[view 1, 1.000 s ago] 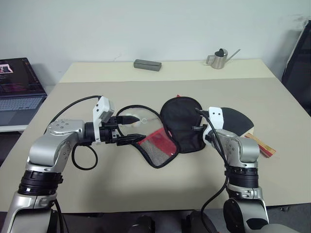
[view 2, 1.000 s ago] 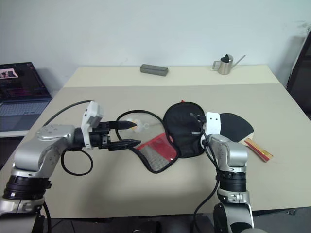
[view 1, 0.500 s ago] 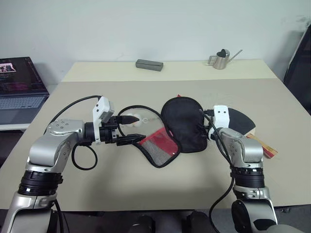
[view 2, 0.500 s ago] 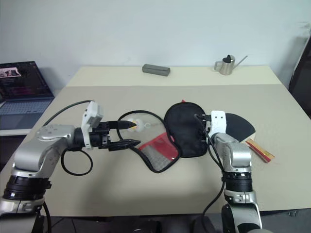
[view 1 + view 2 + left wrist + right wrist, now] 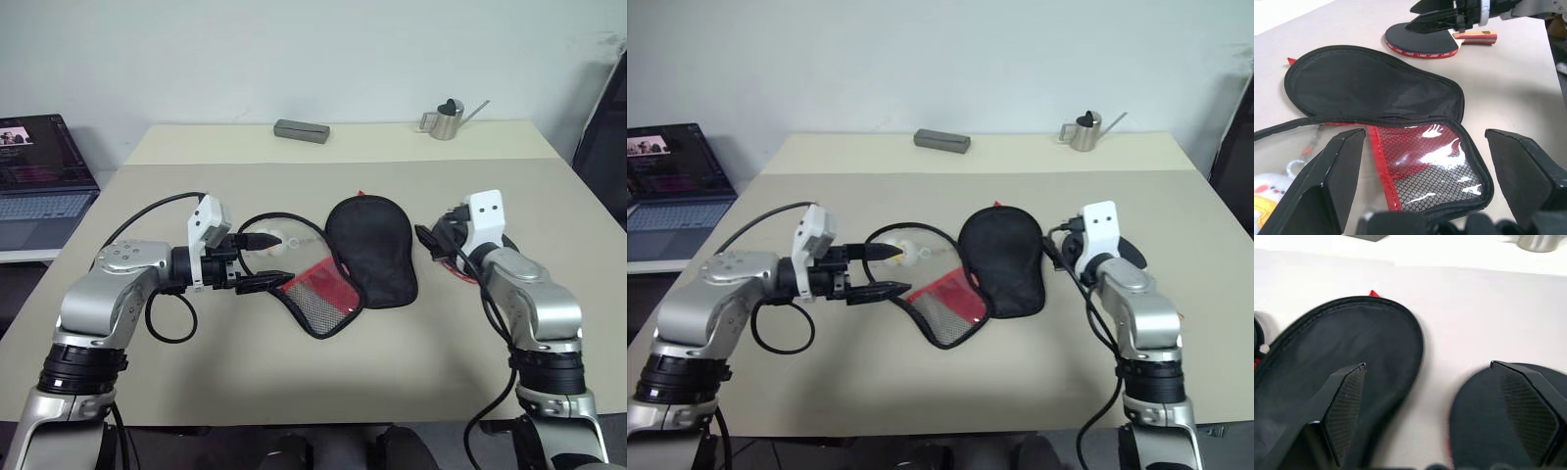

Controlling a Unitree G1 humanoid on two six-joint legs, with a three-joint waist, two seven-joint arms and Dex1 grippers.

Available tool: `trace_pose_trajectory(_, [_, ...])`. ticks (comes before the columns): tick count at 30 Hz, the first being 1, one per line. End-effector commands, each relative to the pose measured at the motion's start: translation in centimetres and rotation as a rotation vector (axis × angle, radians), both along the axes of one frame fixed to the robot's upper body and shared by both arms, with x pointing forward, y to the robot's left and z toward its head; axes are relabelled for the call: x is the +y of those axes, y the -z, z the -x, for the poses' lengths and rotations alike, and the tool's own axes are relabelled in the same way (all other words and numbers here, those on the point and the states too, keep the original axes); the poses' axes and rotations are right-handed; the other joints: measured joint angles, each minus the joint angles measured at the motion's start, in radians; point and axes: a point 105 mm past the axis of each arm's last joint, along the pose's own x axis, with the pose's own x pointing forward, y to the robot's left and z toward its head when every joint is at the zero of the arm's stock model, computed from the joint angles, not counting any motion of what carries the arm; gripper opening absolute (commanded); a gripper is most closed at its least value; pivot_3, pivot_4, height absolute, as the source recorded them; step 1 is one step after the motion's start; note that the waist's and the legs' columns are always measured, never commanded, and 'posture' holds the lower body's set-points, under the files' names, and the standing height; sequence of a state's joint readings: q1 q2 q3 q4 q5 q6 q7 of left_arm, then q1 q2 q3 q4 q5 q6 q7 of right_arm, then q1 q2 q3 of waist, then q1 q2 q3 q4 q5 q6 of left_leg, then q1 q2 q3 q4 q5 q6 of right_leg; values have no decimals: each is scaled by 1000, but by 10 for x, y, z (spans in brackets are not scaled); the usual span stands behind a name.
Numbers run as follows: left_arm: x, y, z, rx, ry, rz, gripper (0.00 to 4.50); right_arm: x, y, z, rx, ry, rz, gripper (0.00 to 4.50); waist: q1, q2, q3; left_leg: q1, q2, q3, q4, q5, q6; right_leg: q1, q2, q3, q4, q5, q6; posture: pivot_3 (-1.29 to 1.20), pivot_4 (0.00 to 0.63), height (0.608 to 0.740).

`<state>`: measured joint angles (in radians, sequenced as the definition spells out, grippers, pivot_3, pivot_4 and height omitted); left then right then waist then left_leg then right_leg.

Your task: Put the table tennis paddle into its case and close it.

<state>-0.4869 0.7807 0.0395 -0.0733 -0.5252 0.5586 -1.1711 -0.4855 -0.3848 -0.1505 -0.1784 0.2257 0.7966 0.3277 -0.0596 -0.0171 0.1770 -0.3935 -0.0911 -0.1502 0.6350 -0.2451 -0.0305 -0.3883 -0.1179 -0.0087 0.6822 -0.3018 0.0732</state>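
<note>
The table tennis paddle (image 5: 1422,39), black rubber face with red edge, lies at three o'clock of the black fabric case (image 5: 370,250). My right gripper (image 5: 1435,416) has just let go and lifted, open; left gripper (image 5: 1442,171) open over the mesh pocket. Paddle not yet cased.

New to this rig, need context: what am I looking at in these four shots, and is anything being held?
It is a humanoid robot with two arms, each ending in two black fingers. The two wide shots come from a stereo camera on its head, looking down over a beige table. The other two come from cameras on each wrist, looking along that arm's fingers.

On the table: an opened black and red case with a small plush charm, and a paddle lying beside it. At the far edge sit a grey block and a small metal can.

The left gripper hovers open by the case. The right gripper is open above the paddle. Nothing is held.
</note>
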Motion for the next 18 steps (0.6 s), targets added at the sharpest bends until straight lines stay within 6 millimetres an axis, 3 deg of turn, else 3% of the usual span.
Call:
trace_pose_trajectory(1, [-8,-18,3,-103,40,-21,4296,-23,-24,13,-108,-44,14,4468,5,0,0,0,0,0,0,0,0,0,0,0,0,0,0,0,150,740])
trace_pose_trajectory(3, [-11,-21,4,-120,48,-27,4296,-34,-21,18,-103,-77,51,4468,7,0,0,0,0,0,0,0,0,0,0,0,-1,0,0,0,150,740])
trace_pose_trajectory(10, [-24,-30,9,-180,89,-61,4296,-100,-2,33,47,-59,91,4468,7,-1,0,0,0,3,1,-1,2,1,0,0,0,0,0,0,150,740])
trace_pose_trajectory(18, [-33,-37,17,-179,145,-56,4296,-122,22,48,180,-131,139,4468,6,-1,1,0,1,7,4,-2,4,2,0,0,0,1,1,0,150,740])
